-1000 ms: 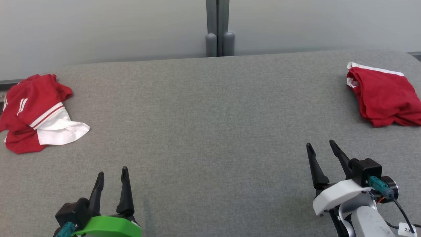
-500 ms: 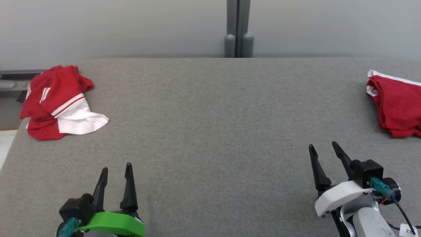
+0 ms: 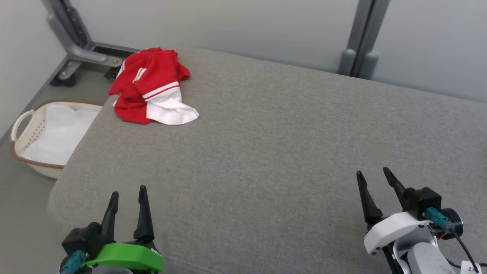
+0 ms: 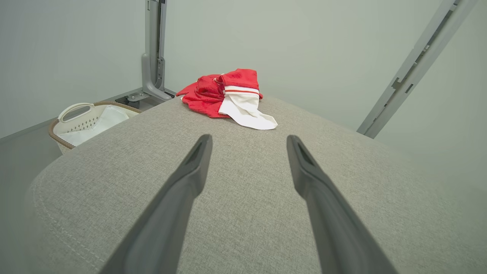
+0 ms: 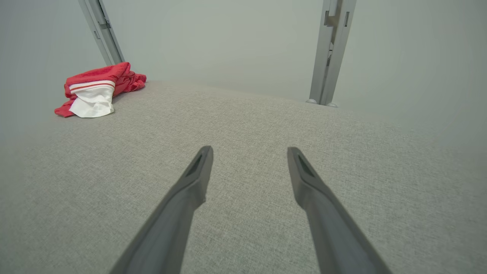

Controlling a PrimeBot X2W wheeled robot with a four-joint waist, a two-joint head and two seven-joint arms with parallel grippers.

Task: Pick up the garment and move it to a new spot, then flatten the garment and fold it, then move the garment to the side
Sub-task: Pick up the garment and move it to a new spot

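Observation:
A crumpled red garment (image 3: 150, 82) with white stripes and a white panel lies at the far left corner of the grey padded table (image 3: 274, 144). The left wrist view has the garment (image 4: 228, 95) straight ahead, well beyond the fingers; in the right wrist view the garment (image 5: 97, 89) sits far off to the upper left. My left gripper (image 3: 127, 192) hovers open over the table's near left edge with nothing between its fingers. My right gripper (image 3: 374, 173) stands open and empty at the near right.
A pale laundry basket (image 3: 23, 129) with a white lining stands on the floor left of the table, also seen as the basket (image 4: 74, 114) in the left wrist view. Grey metal posts (image 3: 359, 42) rise behind the table against a plain wall.
The head camera has swung to the left: the basket and floor have come into view and the red cloth at the right has left the picture. Both grippers stay open and empty.

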